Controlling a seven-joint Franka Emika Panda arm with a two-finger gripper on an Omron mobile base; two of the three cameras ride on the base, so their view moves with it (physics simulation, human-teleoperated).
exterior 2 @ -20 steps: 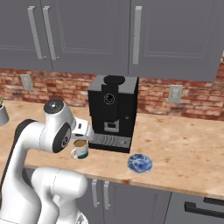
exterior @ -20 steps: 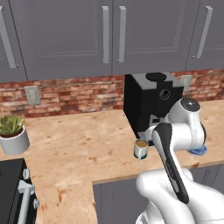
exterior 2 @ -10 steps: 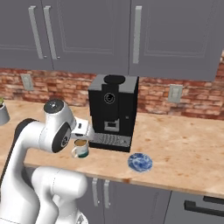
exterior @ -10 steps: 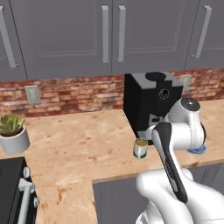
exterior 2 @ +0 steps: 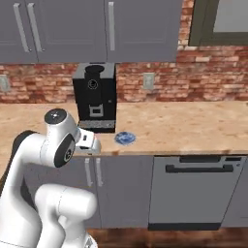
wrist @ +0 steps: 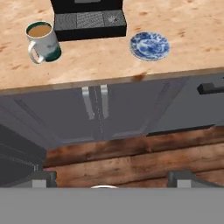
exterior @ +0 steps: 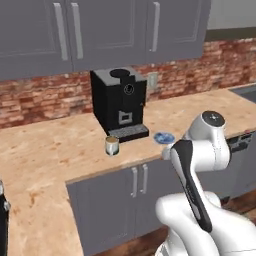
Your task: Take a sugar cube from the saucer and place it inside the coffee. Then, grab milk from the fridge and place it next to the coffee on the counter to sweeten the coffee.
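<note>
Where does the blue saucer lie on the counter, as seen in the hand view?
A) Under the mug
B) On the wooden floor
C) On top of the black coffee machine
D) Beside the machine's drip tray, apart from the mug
D: the saucer lies flat on the counter beside the coffee machine, with the mug at the machine's other side.

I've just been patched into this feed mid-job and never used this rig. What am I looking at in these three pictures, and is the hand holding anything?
It is a white robot arm on a driving base in a rendered kitchen. Two pictures come from cameras on the base, behind the arm to its left and right. The third looks along the hand, whose two dark fingertips stand wide apart with nothing between them, so it holds nothing. On the counter stand a black coffee machine, the coffee mug with brown liquid, and the blue saucer to the mug's right in the hand picture. I cannot make out a sugar cube on it.
</note>
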